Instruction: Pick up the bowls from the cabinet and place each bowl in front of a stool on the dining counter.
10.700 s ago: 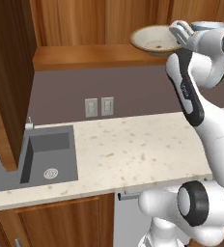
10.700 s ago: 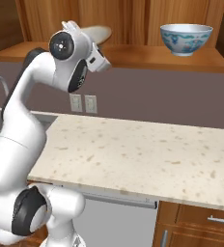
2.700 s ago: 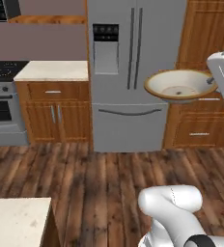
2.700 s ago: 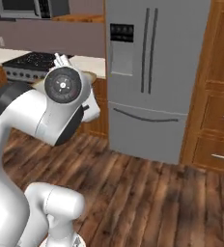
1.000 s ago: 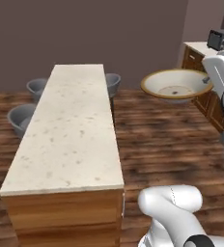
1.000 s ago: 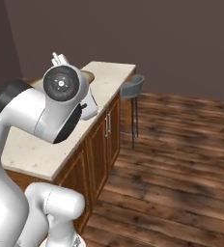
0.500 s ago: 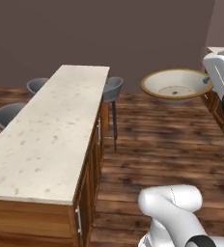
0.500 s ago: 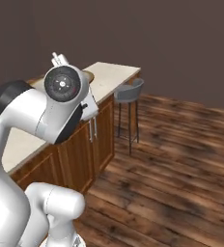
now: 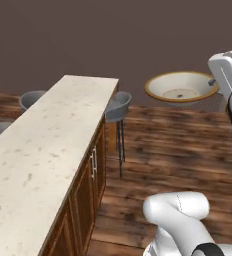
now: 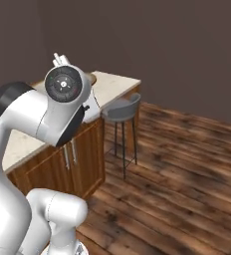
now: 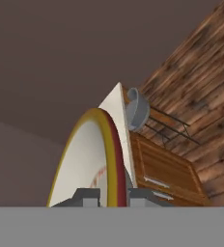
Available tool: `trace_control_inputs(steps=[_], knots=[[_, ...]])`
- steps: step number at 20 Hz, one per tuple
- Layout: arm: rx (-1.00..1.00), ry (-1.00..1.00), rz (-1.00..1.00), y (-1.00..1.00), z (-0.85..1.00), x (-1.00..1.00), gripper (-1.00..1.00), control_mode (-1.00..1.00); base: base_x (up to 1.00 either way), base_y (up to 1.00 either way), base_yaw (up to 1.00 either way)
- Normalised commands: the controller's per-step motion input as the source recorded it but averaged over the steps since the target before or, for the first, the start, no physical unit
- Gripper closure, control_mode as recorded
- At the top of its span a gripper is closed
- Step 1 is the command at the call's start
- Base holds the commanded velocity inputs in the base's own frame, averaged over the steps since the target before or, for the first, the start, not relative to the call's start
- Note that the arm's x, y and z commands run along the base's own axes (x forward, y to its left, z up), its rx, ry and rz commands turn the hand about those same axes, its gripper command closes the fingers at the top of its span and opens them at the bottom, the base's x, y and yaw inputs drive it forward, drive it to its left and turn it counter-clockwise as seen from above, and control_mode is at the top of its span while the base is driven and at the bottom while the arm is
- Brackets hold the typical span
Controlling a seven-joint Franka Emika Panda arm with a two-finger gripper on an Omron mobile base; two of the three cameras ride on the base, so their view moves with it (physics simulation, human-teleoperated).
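A wide shallow cream bowl (image 9: 182, 87) with a tan rim hangs level in the air, right of the dining counter (image 9: 48, 135). My gripper (image 9: 214, 83) is shut on its right rim. In the hand view the bowl (image 11: 92, 159) stands edge-on between my fingertips (image 11: 87, 195), with the gripper (image 11: 113, 195) clamped on the rim. A grey stool (image 9: 119, 105) stands at the counter's far right side, also seen as the stool (image 10: 121, 110) and the stool (image 11: 137, 110). Two more stools (image 9: 32, 98) sit along the counter's left side. The cabinet is in view.
The counter (image 10: 110, 82) has a wooden base with metal door handles (image 9: 94, 162). Dark wooden floor (image 9: 178, 150) spreads to the right of it, and a plain dark wall (image 9: 113, 40) closes the back. My white arm (image 10: 48, 114) blocks much of the counter in the right base view.
The whole picture has shifted as the base drives and turns: the counter now runs closer along the left. The bowl stays in my grip, unchanged relative to the arm.
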Motion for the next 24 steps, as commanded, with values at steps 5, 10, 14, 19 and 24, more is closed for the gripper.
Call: trace_control_inputs(steps=[5, 10, 14, 19, 24], knots=[[0.0, 0.0, 0.0, 0.0, 0.0, 0.0, 1.0, 1.0, 1.0, -0.84, 0.25], [0.0, 0.0, 0.0, 0.0, 0.0, 0.0, 1.0, 1.0, 1.0, -0.66, 0.31], [0.0, 0.0, 0.0, 0.0, 0.0, 0.0, 1.0, 1.0, 1.0, -0.59, 0.39], [0.0, 0.0, 0.0, 0.0, 0.0, 0.0, 1.0, 1.0, 1.0, -0.57, 0.54], [0.0, 0.0, 0.0, 0.0, 0.0, 0.0, 1.0, 1.0, 1.0, -0.68, 0.56]])
